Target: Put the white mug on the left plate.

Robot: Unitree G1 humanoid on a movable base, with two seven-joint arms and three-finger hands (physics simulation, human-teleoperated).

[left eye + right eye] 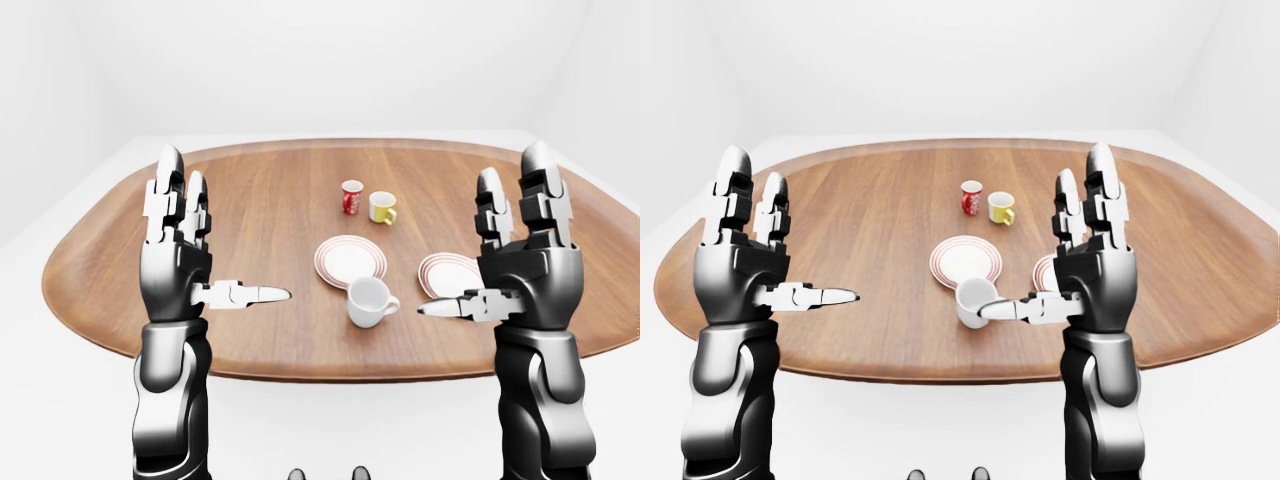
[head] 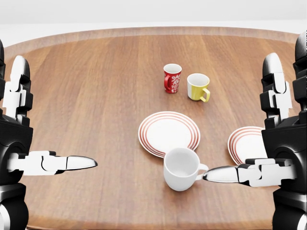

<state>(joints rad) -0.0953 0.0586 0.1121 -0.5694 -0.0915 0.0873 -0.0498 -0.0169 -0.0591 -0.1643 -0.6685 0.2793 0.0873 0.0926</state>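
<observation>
The white mug [image 2: 181, 168] stands upright on the wooden table [image 2: 86, 96], handle to the right, just below the left plate [image 2: 163, 128]. That plate is white with red rings, and the mug is off it. Both of my hands are raised with fingers spread. My left hand [image 2: 50, 117] is open at the left edge, far from the mug. My right hand [image 2: 240, 120] is open too; its thumb tip overlaps the mug's handle in the head view, while the left-eye view shows a gap between them.
A second red-ringed plate [image 2: 242, 143] lies right of the mug, partly hidden by my right hand. A red patterned mug [image 2: 172, 77] and a yellow mug [image 2: 198, 86] stand side by side above the plates. The table's near edge runs along the bottom of the head view.
</observation>
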